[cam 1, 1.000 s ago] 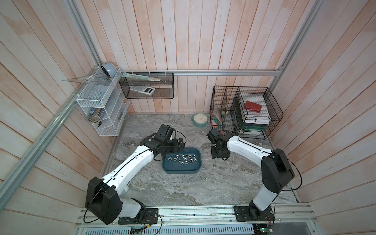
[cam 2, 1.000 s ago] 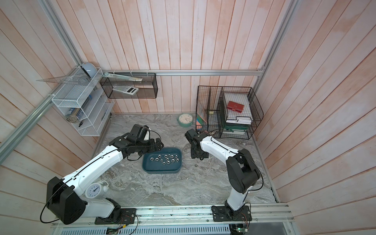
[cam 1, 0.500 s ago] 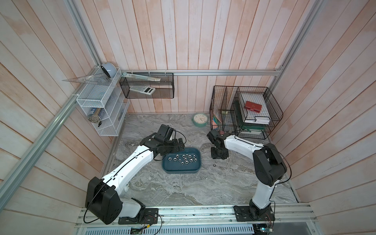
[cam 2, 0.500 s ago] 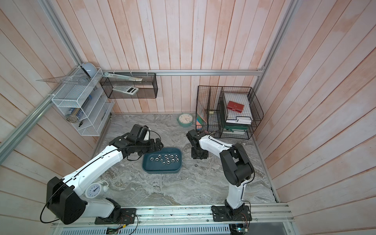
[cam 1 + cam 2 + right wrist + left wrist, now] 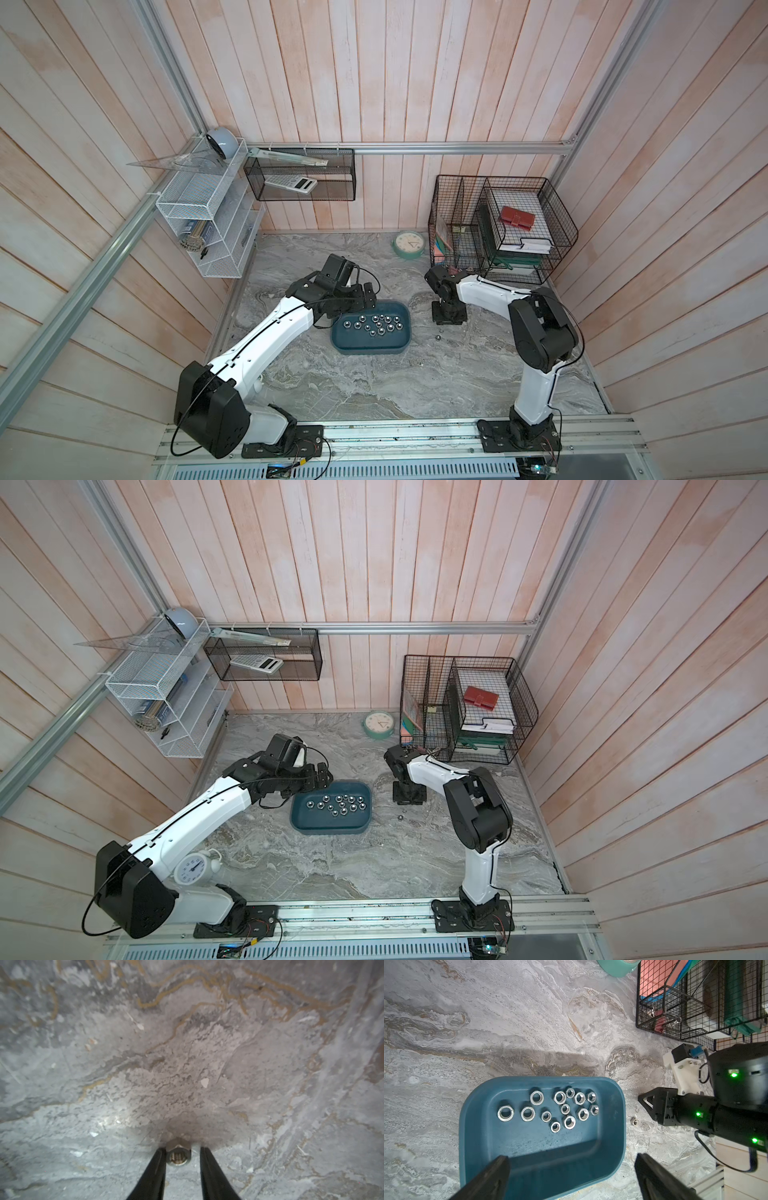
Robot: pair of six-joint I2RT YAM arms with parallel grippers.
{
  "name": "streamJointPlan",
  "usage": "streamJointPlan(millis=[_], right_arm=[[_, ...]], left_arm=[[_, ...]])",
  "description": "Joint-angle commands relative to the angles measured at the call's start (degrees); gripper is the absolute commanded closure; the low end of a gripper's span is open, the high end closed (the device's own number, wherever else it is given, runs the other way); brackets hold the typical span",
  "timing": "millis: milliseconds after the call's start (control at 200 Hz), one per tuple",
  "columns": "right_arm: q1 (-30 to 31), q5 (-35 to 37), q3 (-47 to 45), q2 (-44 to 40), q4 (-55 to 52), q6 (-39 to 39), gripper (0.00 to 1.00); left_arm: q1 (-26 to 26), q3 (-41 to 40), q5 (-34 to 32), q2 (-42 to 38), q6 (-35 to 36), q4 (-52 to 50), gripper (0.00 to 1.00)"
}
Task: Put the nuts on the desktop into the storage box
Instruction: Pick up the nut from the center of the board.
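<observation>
Well, the right gripper (image 5: pixel 182 1151) sits narrow on the desktop (image 5: pixel 187 1064), straddling a nut (image 5: pixel 178 1156), not quite pinching it; the left gripper (image 5: pixel 572 1158) gapes wide over one end of the storage box (image 5: pixel 622 1136), where other nuts (image 5: pixel 565 1109) lie.

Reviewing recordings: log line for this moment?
left claw: open at teal plastic box; right claw: straddling silver metal nut on grey marble desktop

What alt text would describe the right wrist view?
A small silver nut sits on the grey marbled desktop between the right claw and its two black fingers; one finger touches it, a gap shows beside the other.
</observation>
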Motion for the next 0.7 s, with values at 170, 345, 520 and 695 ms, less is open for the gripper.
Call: streamJointPlan(millis=[170, 345, 520, 695], right_arm=[[-0.3, -1.0, 1.2, 1.4, 0.4, -0.6, 0.75], [-0.3, -1.3, 1.5, 0.9, 0.0, -0.8, 0.80], [0.4, -0.6, 2.2, -0.7, -1.1, -0.9, 0.80], [3.2, 1.4, 6.2, -2.2, -4.2, -1.6, 0.80]], left_arm=[[-0.1, 0.6, -1.2, -1.3, 0.7, -0.6, 0.00], [-0.1, 0.5, -1.3, -1.7, 0.6, -0.8, 0.00], [-0.1, 0.0, -1.8, -2.4, 0.3, -0.9, 0.00], [0.1, -1.1, -3.4, -4.1, -0.7, -1.2, 0.00]])
